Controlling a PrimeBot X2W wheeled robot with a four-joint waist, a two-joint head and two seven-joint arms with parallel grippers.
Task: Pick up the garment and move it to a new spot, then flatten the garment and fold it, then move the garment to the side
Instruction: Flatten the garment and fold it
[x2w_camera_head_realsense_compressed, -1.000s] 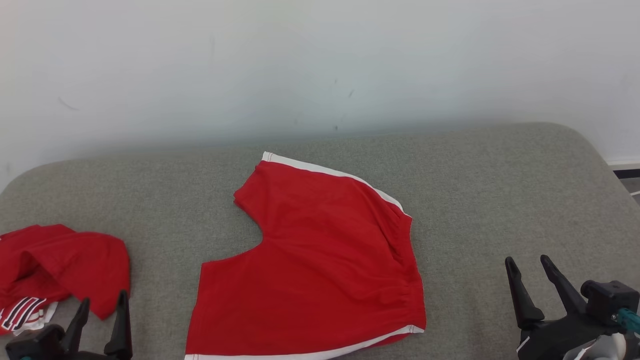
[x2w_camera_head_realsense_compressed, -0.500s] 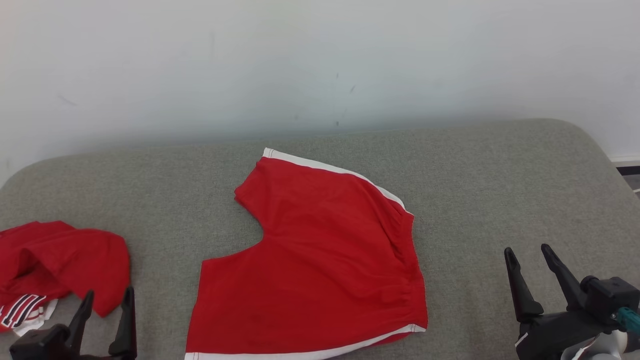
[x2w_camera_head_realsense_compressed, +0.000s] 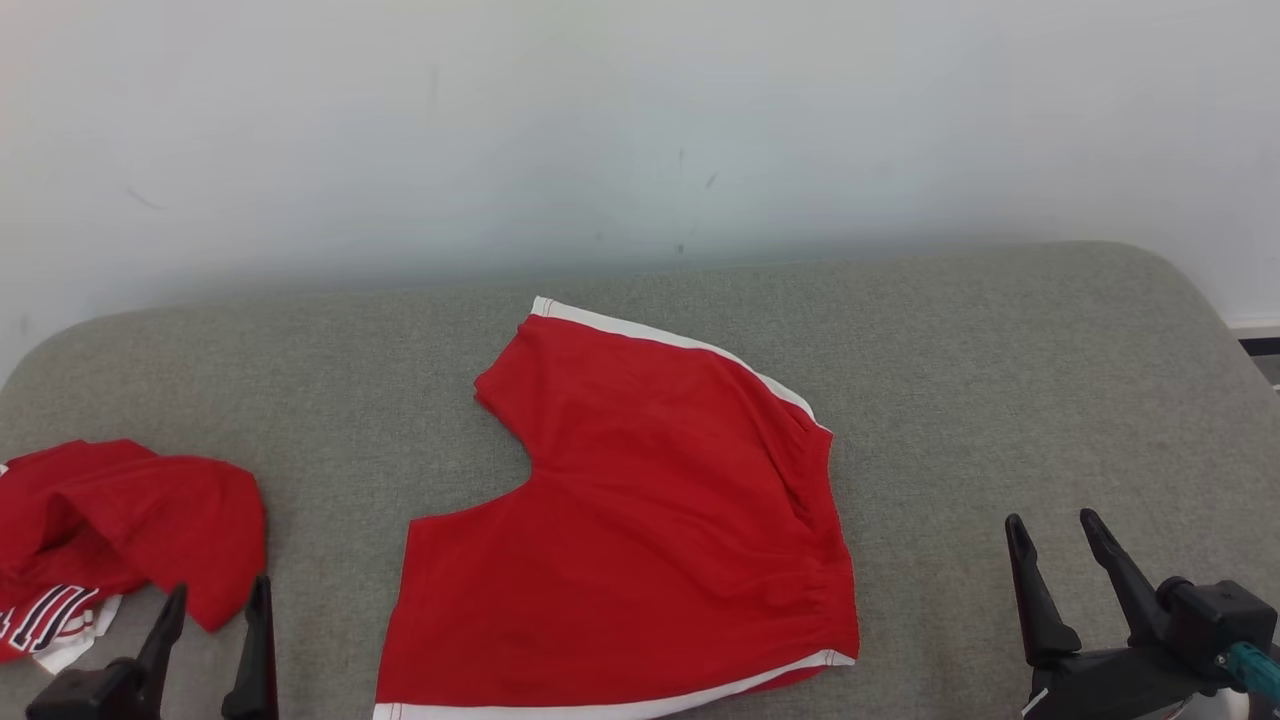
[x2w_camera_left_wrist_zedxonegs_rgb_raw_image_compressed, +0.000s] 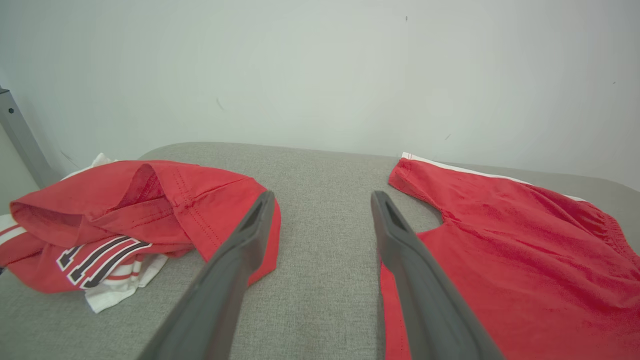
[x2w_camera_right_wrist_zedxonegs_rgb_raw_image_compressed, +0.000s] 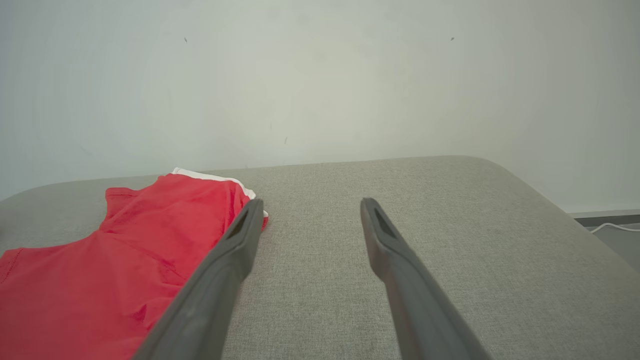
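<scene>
The red shorts lie spread out on the grey cushion, about midway between its left and right ends. They reach towards the near edge, where the head view cuts them off. Their gathered waistband faces the right end and the two legs point left, with a curved notch between them. A white stripe runs down the far side of the shorts and another down the near side. The cloth is mostly flat, with only soft wrinkles near the waistband.

At the near left corner sits a crumpled red shirt with black-and-white lettering and white trim on its underside. It lies apart from the shorts, with bare cushion between them.

The left gripper hangs low at the near edge, over the gap between the shirt and the shorts. Its fingers are spread wide with nothing between them, and one tip is just beside the shirt's hem. Whether it touches the cloth, I cannot tell.

The right gripper is at the near edge towards the right end, well clear of the waistband. Its fingers are also spread and empty over bare cushion.

A pale wall stands behind the far edge.
</scene>
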